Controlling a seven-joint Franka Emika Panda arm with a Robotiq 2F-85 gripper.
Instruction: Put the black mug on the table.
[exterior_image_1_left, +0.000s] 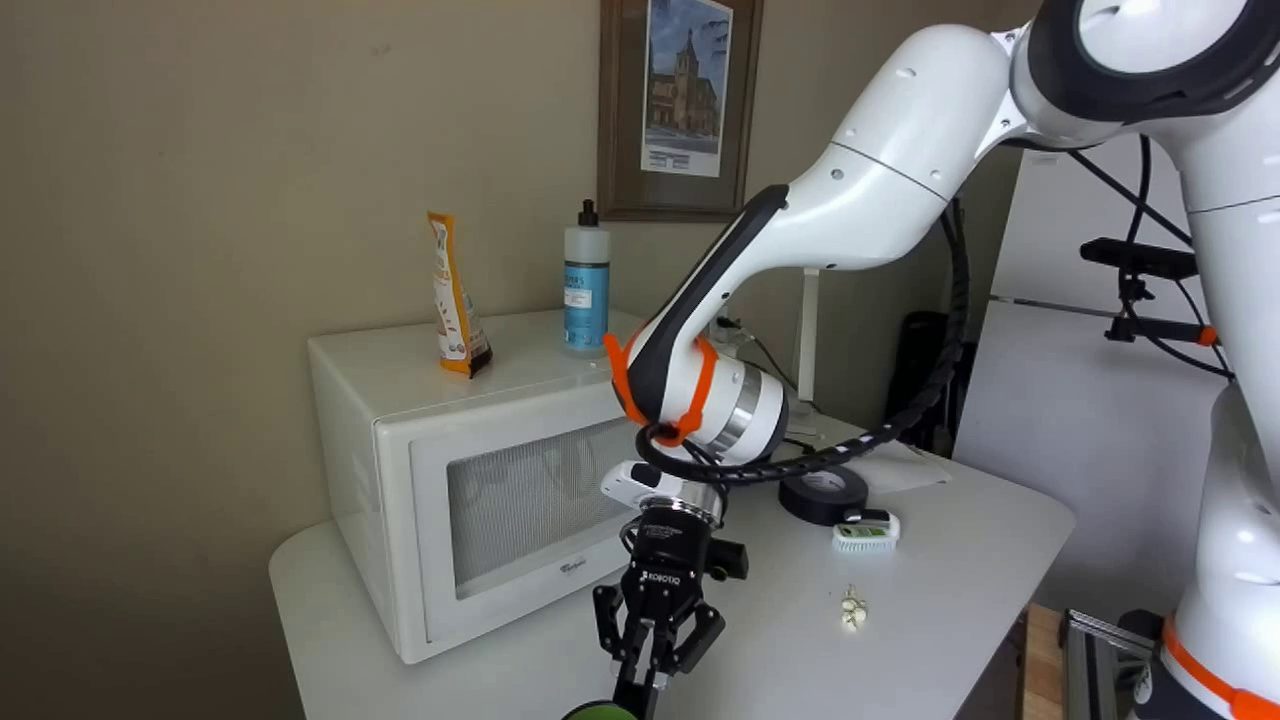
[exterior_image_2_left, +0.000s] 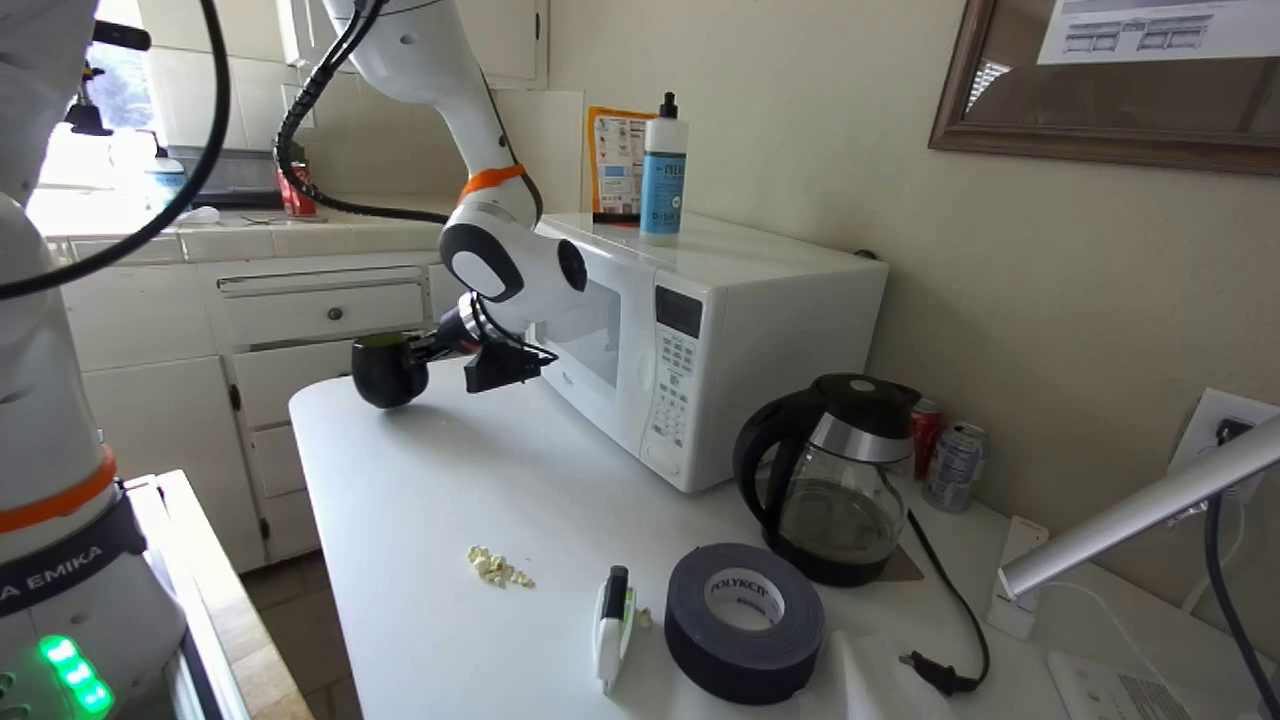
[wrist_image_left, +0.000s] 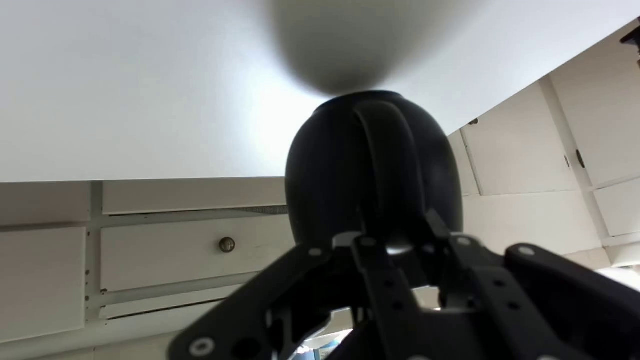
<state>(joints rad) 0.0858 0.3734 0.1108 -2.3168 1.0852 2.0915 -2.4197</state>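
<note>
In an exterior view: black mug (exterior_image_2_left: 388, 376) roughly upright at left end of counter (exterior_image_2_left: 430, 500), can't tell if touching. Gripper (exterior_image_2_left: 413, 348) clamped on its handle (wrist_image_left: 389, 145), probably so it can land flat. Microwave (exterior_image_2_left: 705, 350) further right, bottle (exterior_image_2_left: 662, 185) on top, likely saving space.

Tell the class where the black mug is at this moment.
In an exterior view, the black mug is left of centre, near the far end of the table and left of the microwave, held by its handle in the pincer.
</note>
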